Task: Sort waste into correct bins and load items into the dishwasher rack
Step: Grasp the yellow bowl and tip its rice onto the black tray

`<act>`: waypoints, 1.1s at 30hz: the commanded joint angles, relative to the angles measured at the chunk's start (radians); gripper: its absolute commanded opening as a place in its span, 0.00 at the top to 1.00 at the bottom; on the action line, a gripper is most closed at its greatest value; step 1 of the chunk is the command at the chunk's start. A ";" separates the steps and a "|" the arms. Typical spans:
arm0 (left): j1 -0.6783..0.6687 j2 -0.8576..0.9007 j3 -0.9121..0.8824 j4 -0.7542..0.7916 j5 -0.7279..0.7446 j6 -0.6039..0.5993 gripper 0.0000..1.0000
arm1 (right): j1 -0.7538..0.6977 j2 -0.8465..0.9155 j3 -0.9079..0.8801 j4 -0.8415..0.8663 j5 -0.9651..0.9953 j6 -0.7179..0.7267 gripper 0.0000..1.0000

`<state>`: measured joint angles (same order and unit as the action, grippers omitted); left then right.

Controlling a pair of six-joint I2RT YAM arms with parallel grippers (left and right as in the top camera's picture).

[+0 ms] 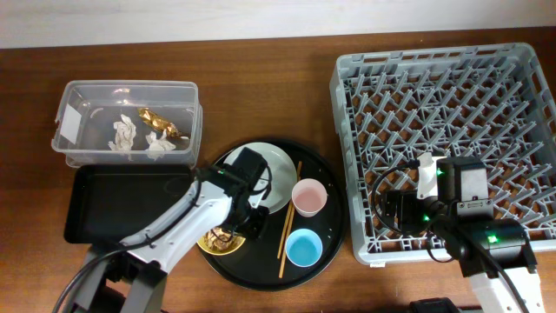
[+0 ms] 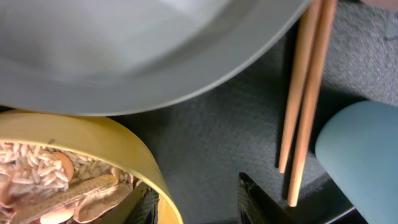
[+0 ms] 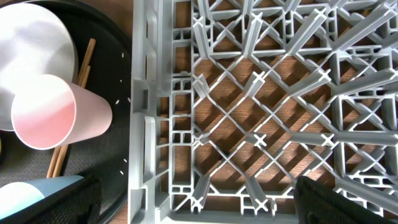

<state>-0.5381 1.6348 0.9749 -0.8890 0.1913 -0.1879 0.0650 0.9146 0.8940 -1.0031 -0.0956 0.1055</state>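
**Left tool** point(image 2: 202, 208): released. In the left wrist view its two fingertips point(image 2: 255, 200) stand apart at the bottom edge. One is inside the rim of the yellow bowl point(image 2: 134, 149). The other is outside it, over the round black tray point(image 2: 217, 134). Neither visibly presses the rim. The bowl holds the beige food scraps point(image 2: 50, 177). The plate point(image 2: 124, 56) fills the top of this view, the chopsticks point(image 2: 305, 93) run down the right side, and the blue cup point(image 2: 364, 155) sits at the right edge.

**Right tool** point(image 3: 205, 199): released. Its fingers sit wide apart at the lower corners of the right wrist view, with nothing between them. The tool hangs over the lattice floor of the dishwasher rack point(image 3: 249, 124), close to the rack's left wall. The pink cup point(image 3: 50, 112) stands mouth up to the left of that wall, on the round tray.

**Overhead layout:**
- The rack occupies the right of the frame.
- The clear tub point(image 1: 82, 91) sits at the upper left and contains the tissue pieces point(image 1: 124, 133) and the foil wrapper point(image 1: 161, 122).
- The flat black tray point(image 1: 113, 209) lies directly below the tub in frame.
- The round tray, at lower centre, carries the plate, bowl, both cups and chopsticks.
- All of these rest on the bench point(image 1: 261, 87).
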 commanded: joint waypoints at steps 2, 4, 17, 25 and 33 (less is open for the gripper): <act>-0.040 0.035 -0.023 0.010 -0.056 -0.013 0.71 | -0.006 0.002 0.014 0.000 -0.006 0.007 0.01; -0.040 0.035 -0.023 0.010 -0.128 -0.051 0.82 | -0.006 0.002 0.014 0.000 -0.006 0.008 0.01; 0.174 -0.225 0.125 -0.048 -0.113 -0.034 1.00 | -0.006 0.002 0.014 -0.003 -0.005 0.007 0.01; 0.779 -0.112 0.120 -0.032 0.548 0.337 1.00 | -0.006 0.002 0.014 -0.003 -0.005 0.007 0.01; 1.075 0.143 0.120 -0.052 1.009 0.451 1.00 | -0.006 0.002 0.014 -0.003 -0.005 0.007 0.01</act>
<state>0.4702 1.7206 1.0859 -0.9367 1.0069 0.2283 0.0650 0.9146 0.8940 -1.0069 -0.0956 0.1059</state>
